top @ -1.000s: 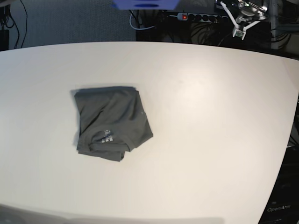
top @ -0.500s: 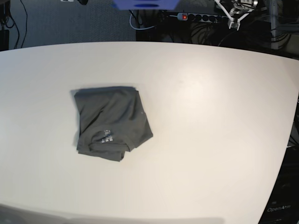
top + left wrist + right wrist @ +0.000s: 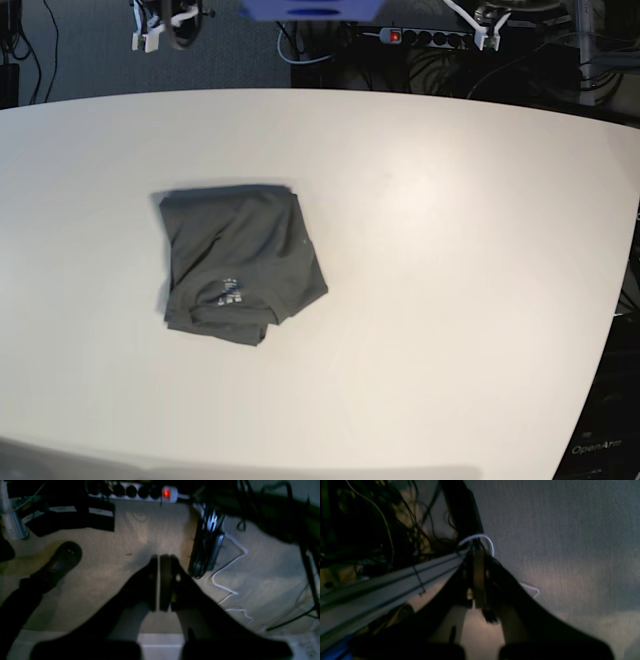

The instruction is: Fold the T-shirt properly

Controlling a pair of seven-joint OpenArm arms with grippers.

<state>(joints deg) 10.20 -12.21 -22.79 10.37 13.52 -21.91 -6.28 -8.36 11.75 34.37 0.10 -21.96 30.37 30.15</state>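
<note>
Base view: the T-shirt (image 3: 240, 262) lies folded into a compact, roughly square bundle left of centre on the white table (image 3: 450, 260), its pale label mark facing up near the bundle's lower edge and a few soft wrinkles running across the top layer. Nothing touches it. Both arms sit high at the top edge of the frame, beyond the table's far rim: the right gripper (image 3: 150, 38) at upper left and the left gripper (image 3: 485, 38) at upper right, each showing only as small white tips (too small here to judge the jaws). In the left wrist view the left gripper (image 3: 159, 582) points down at beige carpet, its two dark fingers pressed nearly together with only a thin bright slit between them and nothing held; a power strip (image 3: 140, 491) with a glowing red switch runs along the top of that frame, a white cable (image 3: 226, 572) snakes to the right, and a dark shoe (image 3: 61, 560) sits at centre left. In the right wrist view the right gripper (image 3: 477, 580) is likewise closed on nothing, fingers meeting at centre frame over grey carpet, with tangled cables (image 3: 395, 525) at upper left.
</note>
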